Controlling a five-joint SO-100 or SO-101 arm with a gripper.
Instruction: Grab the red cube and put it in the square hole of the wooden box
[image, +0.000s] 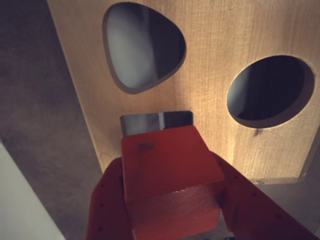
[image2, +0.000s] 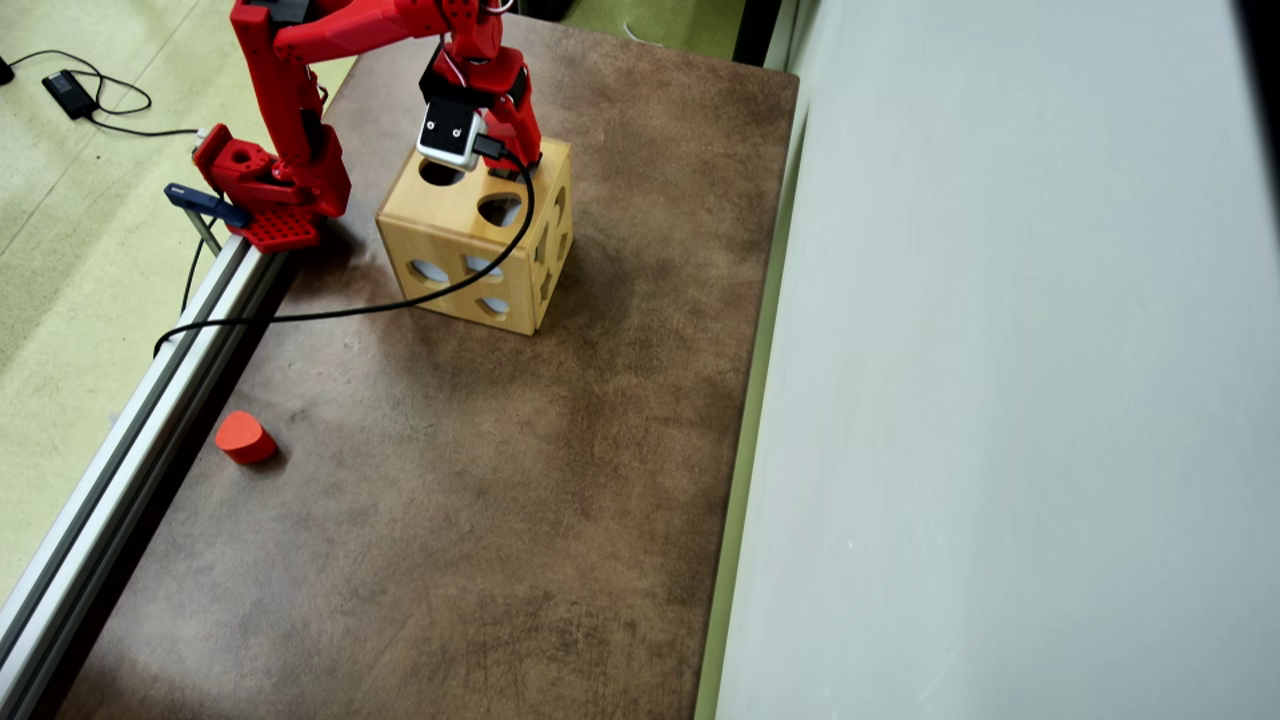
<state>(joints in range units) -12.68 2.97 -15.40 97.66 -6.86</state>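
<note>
Overhead, left to right: spare red block (image2: 245, 437) on the mat by the rail, unused. Arm reaches over the wooden box (image2: 470, 250). Wrist view: gripper (image: 172, 200) fingers clamped on the red cube (image: 167, 175), one each side, held just above the box top. Square hole (image: 156, 122) sits right behind the cube, mostly covered. Probably lined up for the drop, alignment hard to judge.

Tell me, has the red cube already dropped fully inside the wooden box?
No, in the wrist view the red cube sits clamped in the hand, above the light wooden box, partly covering its square hole.
</note>
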